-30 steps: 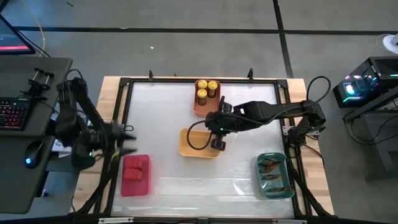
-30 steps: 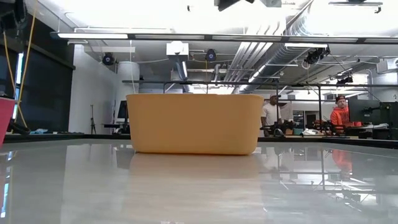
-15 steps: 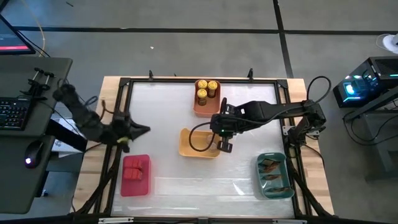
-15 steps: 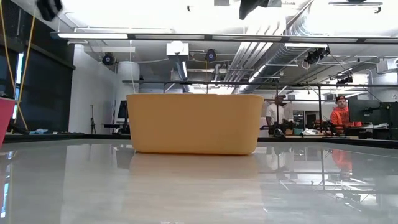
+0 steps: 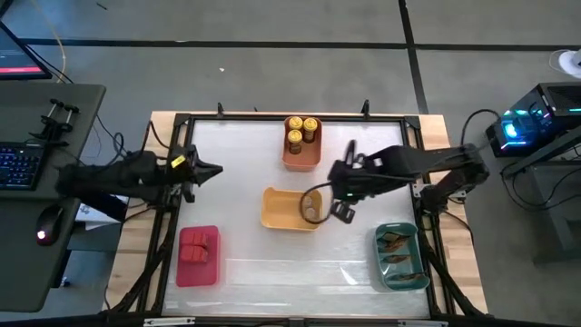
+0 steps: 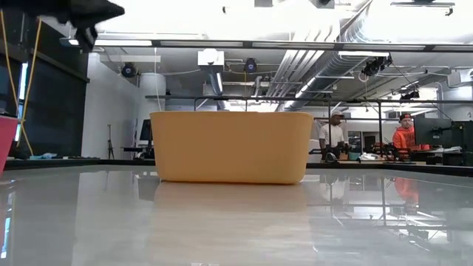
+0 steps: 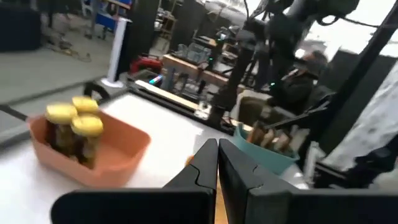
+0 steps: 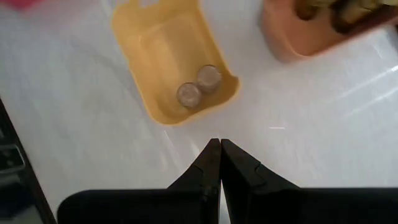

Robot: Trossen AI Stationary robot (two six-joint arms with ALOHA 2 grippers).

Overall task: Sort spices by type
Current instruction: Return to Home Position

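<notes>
While both arms hang above the table (image 5: 238, 156), each bin holds one kind: the red bin (image 5: 199, 280) red tins (image 5: 198, 245), the teal bin (image 5: 379, 263) packets (image 5: 398, 243), the orange bin (image 5: 301, 160) yellow-lidded jars (image 5: 302, 130), and the yellow bin (image 5: 280, 207) two grey-brown jars (image 5: 311, 205). The left gripper (image 5: 216, 170), over the table's left edge, and the right gripper (image 5: 339, 212), beside the yellow bin, are pinched together, empty.

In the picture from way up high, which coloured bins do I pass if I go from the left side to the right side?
red bin → yellow bin → teal bin. The orange bin is left out: it sits farther back, overlapping the yellow bin's span.
</notes>
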